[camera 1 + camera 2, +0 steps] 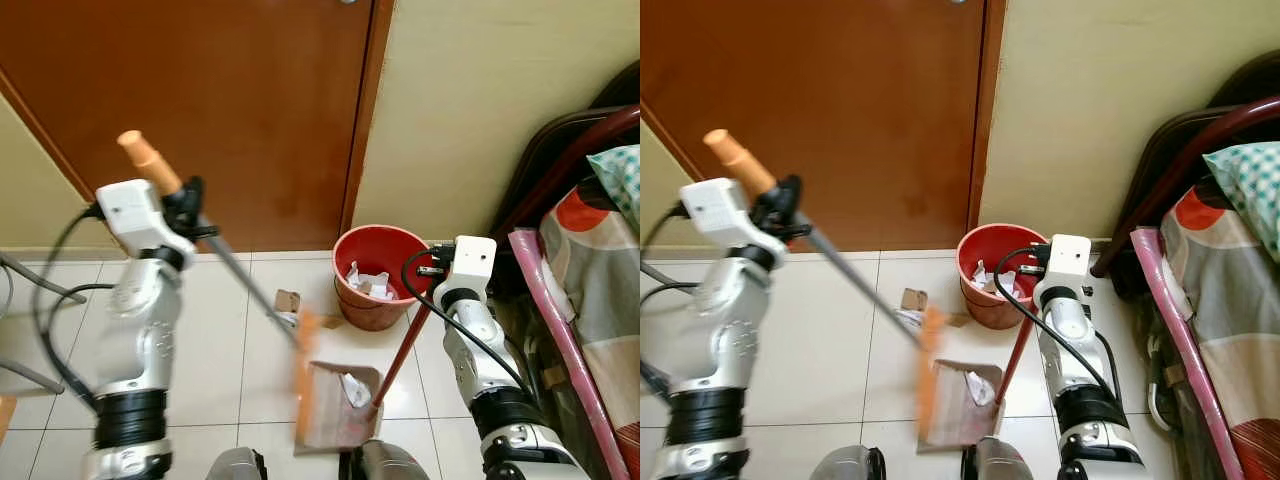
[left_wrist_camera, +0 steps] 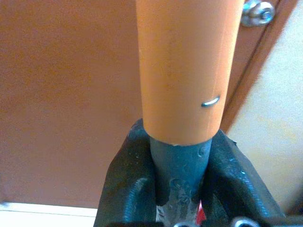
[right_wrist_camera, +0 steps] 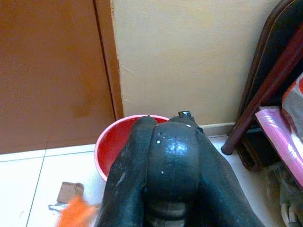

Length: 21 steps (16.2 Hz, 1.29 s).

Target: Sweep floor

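Note:
My left gripper (image 1: 192, 212) is shut on the broom (image 1: 240, 270), just below its orange grip (image 2: 182, 71). The grey shaft slants down to blurred orange bristles (image 1: 304, 365) at the mouth of the brown dustpan (image 1: 330, 412). Crumpled paper (image 1: 353, 388) lies in the pan. My right gripper (image 1: 432, 282) is shut on the top of the dustpan's red handle (image 1: 400, 358), with its fingers (image 3: 128, 184) closed around it. A cardboard scrap (image 1: 287, 300) lies on the white tiles beside the red bucket (image 1: 345, 250), which holds crumpled paper.
A brown door (image 1: 200, 90) and cream wall (image 1: 480, 100) close the far side. On the right stands a bed (image 1: 600, 260) with a dark frame and a pink rolled mat (image 1: 560, 330). Grey metal legs (image 1: 30, 285) stand at the left edge.

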Motion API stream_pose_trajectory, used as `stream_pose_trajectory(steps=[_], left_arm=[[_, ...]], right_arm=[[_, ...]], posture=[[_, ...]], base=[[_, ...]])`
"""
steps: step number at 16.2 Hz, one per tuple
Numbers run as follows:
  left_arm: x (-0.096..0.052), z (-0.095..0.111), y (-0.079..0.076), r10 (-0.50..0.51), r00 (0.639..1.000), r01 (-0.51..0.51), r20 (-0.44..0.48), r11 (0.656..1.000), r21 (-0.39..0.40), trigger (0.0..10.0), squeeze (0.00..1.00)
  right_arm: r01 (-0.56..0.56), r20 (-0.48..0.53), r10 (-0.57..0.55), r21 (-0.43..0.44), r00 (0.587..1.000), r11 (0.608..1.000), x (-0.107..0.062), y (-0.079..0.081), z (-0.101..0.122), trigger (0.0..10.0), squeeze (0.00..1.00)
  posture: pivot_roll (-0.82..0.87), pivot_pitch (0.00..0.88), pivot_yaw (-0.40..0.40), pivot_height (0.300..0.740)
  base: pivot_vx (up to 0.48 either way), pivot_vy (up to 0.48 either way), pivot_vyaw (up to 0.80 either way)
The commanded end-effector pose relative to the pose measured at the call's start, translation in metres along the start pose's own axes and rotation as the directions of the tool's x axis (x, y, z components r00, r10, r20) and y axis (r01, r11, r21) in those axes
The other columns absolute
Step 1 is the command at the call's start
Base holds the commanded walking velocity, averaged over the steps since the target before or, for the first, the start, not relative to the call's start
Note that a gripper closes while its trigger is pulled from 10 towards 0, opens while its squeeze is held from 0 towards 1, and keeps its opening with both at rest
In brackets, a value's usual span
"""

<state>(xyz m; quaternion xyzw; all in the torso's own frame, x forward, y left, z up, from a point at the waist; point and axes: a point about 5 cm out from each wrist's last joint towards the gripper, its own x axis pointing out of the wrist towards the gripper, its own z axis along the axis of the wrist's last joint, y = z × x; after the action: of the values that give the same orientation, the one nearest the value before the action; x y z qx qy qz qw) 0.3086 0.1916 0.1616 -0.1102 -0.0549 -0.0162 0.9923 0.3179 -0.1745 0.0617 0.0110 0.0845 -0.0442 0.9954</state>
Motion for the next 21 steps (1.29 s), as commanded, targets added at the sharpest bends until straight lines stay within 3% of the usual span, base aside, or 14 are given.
stream_pose_trajectory(steps=[1, 4, 7, 10, 13, 15, 20, 21], left_arm=[[-0.003, 0.013, -0.005, -0.057, 0.996, 0.054, 0.062, 0.997, 0.051, 10.0, 0.0], [-0.012, 0.006, -0.014, -0.116, 0.993, 0.112, 0.033, 0.988, 0.102, 10.0, 0.0], [-0.029, -0.018, -0.022, -0.155, 0.986, 0.161, -0.054, 0.975, 0.154, 10.0, 0.0], [-0.05, -0.048, -0.019, -0.152, 0.976, 0.185, -0.154, 0.956, 0.228, 10.0, 0.0], [-0.06, -0.068, -0.003, -0.063, 0.976, 0.133, -0.206, 0.928, 0.347, 10.0, 0.0], [-0.062, -0.076, 0.001, -0.031, 0.973, 0.123, -0.23, 0.908, 0.4, 10.0, 0.0], [-0.066, -0.087, -0.003, -0.038, 0.969, 0.134, -0.245, 0.912, 0.389, 10.0, 0.0], [-0.064, -0.09, -0.006, -0.044, 0.969, 0.138, -0.243, 0.912, 0.385, 10.0, 0.0]], right_arm=[[-0.019, -0.014, 0.019, -0.012, 1.0, 1.0, -0.003, -0.002, -0.004, 10.0, 0.0], [-0.042, 0.007, 0.042, -0.007, 0.999, 0.999, -0.008, -0.004, -0.002, 10.0, 0.0], [-0.072, 0.066, 0.069, 0.051, 0.995, 0.996, -0.018, -0.01, 0.004, 10.0, 0.0], [-0.1, 0.229, 0.097, 0.002, 0.969, 0.995, -0.031, -0.01, 0.039, 10.0, 0.0], [-0.142, 0.242, 0.125, 0.053, 0.962, 0.988, -0.038, -0.004, 0.053, 10.0, 0.0], [-0.199, 0.261, 0.172, 0.081, 0.95, 0.977, -0.037, 0.01, 0.071, 10.0, 0.0], [-0.288, 0.34, 0.226, 0.144, 0.913, 0.947, -0.028, 0.029, 0.116, 10.0, 0.0], [-0.301, 0.388, 0.228, 0.138, 0.893, 0.944, -0.028, 0.028, 0.137, 10.0, 0.0]], posture=[[-0.01, 0.112, -0.033, 0.74], [-0.01, 0.111, -0.035, 0.74], [-0.01, 0.109, -0.036, 0.74], [-0.01, 0.104, -0.03, 0.74], [-0.02, 0.092, -0.023, 0.74], [-0.02, 0.083, -0.022, 0.74], [-0.03, 0.071, -0.028, 0.74], [-0.03, 0.067, -0.034, 0.74]], base=[[0.0, 0.0, 0.0], [0.0, 0.0, 0.0], [0.0, 0.0, 0.0], [0.0, 0.0, 0.0], [0.0, 0.0, 0.0], [0.0, 0.0, 0.0], [0.0, 0.0, 0.0], [0.0, 0.0, 0.0]])
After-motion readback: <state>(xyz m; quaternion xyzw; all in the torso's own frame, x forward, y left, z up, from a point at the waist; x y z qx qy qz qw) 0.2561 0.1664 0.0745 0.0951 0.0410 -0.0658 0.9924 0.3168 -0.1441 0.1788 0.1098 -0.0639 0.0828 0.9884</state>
